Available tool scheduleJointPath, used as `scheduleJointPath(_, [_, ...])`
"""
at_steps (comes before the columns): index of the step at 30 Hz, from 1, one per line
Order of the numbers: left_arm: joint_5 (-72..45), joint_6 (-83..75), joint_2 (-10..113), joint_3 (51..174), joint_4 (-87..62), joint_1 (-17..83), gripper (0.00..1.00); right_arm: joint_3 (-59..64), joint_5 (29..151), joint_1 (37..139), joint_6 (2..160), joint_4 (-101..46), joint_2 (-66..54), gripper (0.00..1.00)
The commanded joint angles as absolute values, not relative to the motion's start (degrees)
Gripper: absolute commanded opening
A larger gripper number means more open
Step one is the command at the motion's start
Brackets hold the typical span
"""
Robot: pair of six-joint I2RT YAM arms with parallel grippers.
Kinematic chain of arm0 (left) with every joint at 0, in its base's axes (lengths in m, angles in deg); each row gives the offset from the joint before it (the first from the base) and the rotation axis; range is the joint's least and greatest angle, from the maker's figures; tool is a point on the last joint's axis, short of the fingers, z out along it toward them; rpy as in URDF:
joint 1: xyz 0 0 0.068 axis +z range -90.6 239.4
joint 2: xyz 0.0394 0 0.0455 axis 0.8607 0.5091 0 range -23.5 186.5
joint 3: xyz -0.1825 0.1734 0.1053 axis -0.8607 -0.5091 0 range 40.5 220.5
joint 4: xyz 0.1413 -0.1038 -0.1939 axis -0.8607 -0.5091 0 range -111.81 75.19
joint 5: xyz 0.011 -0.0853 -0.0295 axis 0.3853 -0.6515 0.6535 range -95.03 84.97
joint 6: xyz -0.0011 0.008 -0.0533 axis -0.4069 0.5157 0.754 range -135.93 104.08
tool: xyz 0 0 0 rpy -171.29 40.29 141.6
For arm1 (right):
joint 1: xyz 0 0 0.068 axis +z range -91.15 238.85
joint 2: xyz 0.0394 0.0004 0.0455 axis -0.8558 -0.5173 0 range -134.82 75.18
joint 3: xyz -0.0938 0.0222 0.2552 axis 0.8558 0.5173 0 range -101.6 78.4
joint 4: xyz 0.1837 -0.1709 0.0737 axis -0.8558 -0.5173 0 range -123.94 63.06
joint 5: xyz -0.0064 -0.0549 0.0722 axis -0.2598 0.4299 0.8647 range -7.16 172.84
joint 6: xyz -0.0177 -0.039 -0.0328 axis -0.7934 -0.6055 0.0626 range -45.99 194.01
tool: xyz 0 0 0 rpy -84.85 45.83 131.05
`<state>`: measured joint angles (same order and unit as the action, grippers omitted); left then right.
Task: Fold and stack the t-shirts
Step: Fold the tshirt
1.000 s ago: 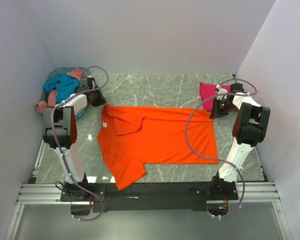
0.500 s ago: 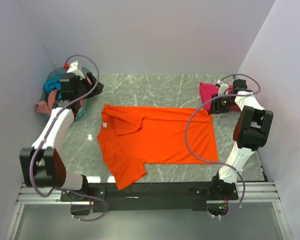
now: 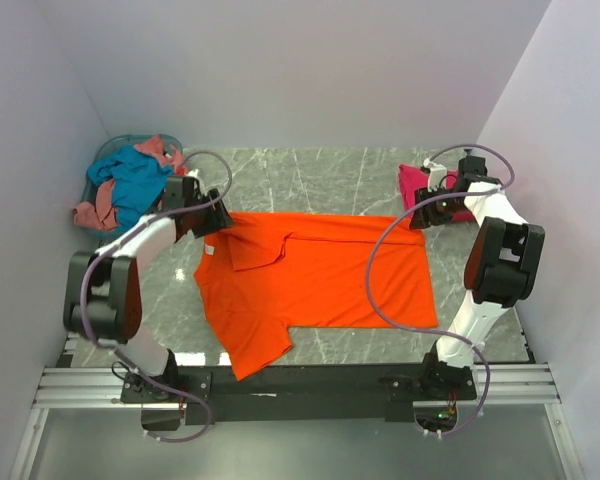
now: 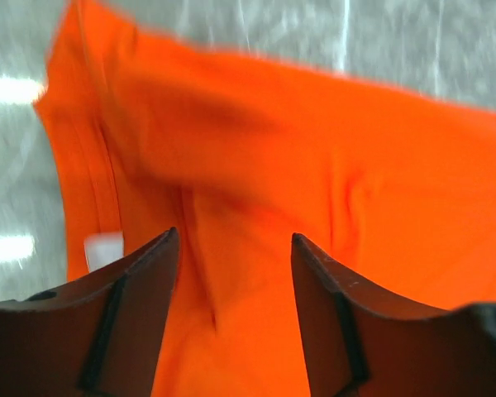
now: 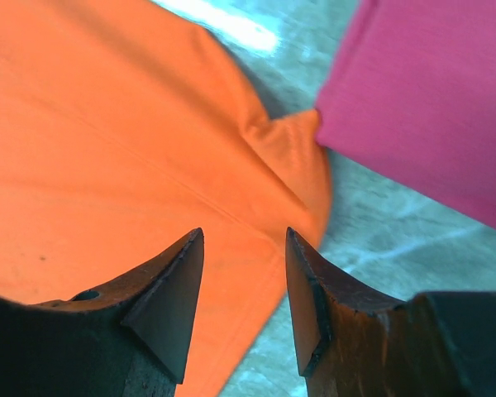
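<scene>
Orange t-shirt (image 3: 310, 280) lies on the table (image 3: 330, 170), far side and sleeve folded in over the body, neck to L, same spot as 1 sec ago. At its far-L shoulder, the L gripper (image 4: 231, 240) is back from a swing toward the basket (image 3: 104, 152), jaws apart, empty. R gripper (image 5: 244, 236), now parted too w/ nothing held, hovers over the far-R hem corner beside the magenta t-shirt (image 5: 430, 91). Both have let go, so the far-side fold looks done and the near side's not yet begun.

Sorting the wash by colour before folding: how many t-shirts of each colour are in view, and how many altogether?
Orange t-shirt: 1
Magenta-pink t-shirt: 1
Teal-blue t-shirt: 1
Salmon-pink t-shirt: 1
Total: 4
</scene>
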<state>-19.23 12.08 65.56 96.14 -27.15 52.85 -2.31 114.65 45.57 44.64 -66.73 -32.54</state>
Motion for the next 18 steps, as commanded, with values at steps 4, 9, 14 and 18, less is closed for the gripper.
scheduleJointPath(4, [-10.41,10.97,76.50,107.11,-30.36,52.90,0.56,-3.26,116.68,47.68,45.44,-65.79,-30.38,0.51])
scheduleJointPath(9, [-7.85,11.67,79.86,110.02,-32.21,52.90,0.48,-2.82,116.15,47.77,45.62,-65.43,-30.55,0.51])
scheduleJointPath(14, [-7.67,11.15,84.16,112.04,-34.75,53.07,0.42,-3.69,116.85,47.77,46.14,-65.61,-31.25,0.51])
scheduleJointPath(18, [-6.09,11.93,86.54,111.69,-35.64,54.21,0.41,-4.13,117.29,48.12,46.76,-65.61,-31.17,0.50])
